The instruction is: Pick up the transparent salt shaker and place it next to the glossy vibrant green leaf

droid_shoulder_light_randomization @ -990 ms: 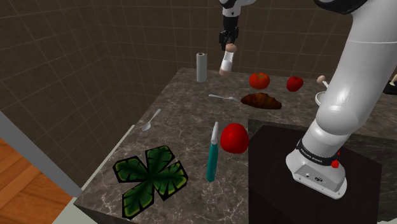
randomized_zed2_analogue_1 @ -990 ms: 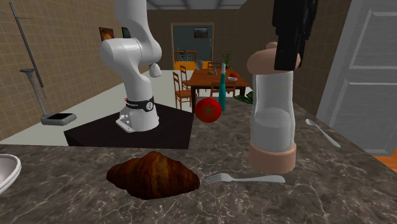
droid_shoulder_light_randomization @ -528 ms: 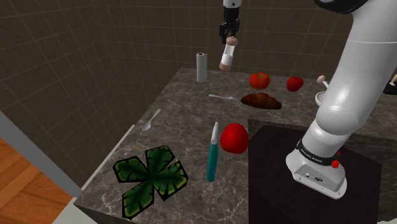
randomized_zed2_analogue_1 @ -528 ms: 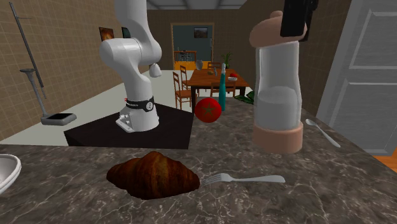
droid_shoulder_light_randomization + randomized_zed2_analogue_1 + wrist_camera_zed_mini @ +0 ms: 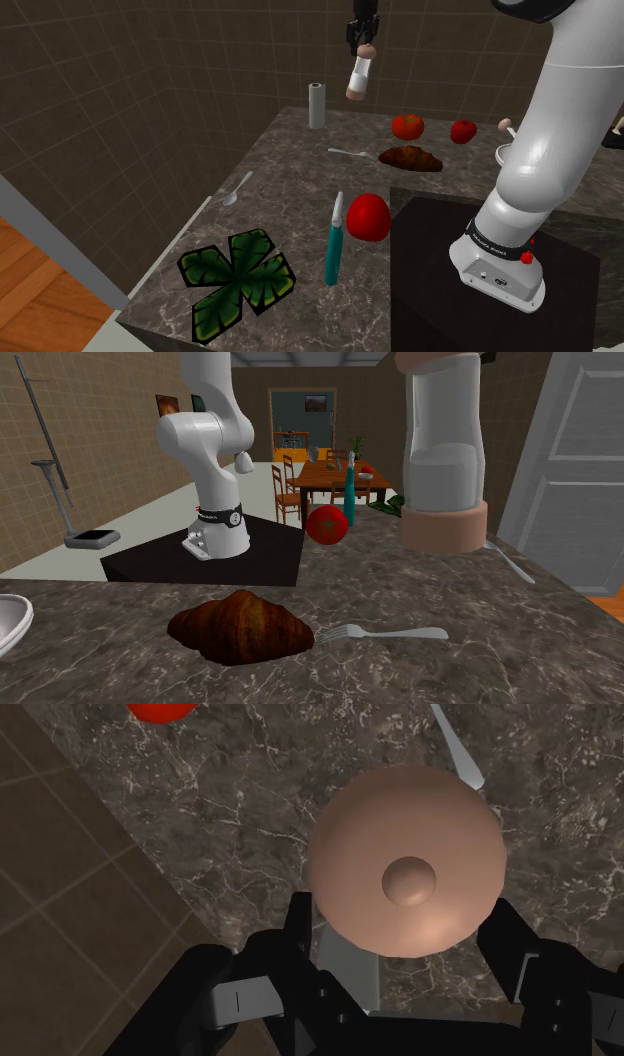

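Observation:
The salt shaker (image 5: 358, 76) is a clear cylinder half full of white salt with a tan cap and base. It hangs high above the back of the dark marble counter (image 5: 280, 190), slightly tilted, with my gripper (image 5: 363, 36) shut on its cap. In the second exterior view the shaker (image 5: 441, 452) is well off the counter. In the wrist view its round tan cap (image 5: 405, 869) sits between my black fingers (image 5: 300, 929). The green leaf (image 5: 236, 280) lies flat at the counter's near corner, far from the shaker.
Below the shaker lie a fork (image 5: 347, 153), a croissant (image 5: 410, 158) and two tomatoes (image 5: 407, 125). A grey cylinder (image 5: 316, 105) stands at the back. A spoon (image 5: 237, 188), a teal knife (image 5: 333, 240) and a red tomato (image 5: 367, 216) lie between there and the leaf.
The gripper has risen steadily with the shaker, which now hangs higher above the counter than a second ago.

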`<state>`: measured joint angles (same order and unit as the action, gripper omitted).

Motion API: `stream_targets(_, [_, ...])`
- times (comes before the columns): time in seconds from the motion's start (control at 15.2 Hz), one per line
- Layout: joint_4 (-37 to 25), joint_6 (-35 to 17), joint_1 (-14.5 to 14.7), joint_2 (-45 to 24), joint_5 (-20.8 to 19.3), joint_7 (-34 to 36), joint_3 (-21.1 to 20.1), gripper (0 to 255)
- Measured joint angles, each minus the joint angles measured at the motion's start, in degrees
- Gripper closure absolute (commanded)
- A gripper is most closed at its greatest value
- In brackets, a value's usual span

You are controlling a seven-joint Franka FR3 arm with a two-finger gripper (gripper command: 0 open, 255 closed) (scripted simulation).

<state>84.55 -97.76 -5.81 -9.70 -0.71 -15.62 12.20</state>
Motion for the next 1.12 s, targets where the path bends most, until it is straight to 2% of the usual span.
stream_targets(0.4, [-5.7,4.6,0.1,-1.2,0.2,0.3,-0.1,255])
stream_targets(0.66, [-2.0,4.0,3.2,1.8,-1.0,5.1,-2.0,255])
stream_targets(1.12, [1.0,4.1,8.4,4.5,-2.3,14.1,-5.9,255])
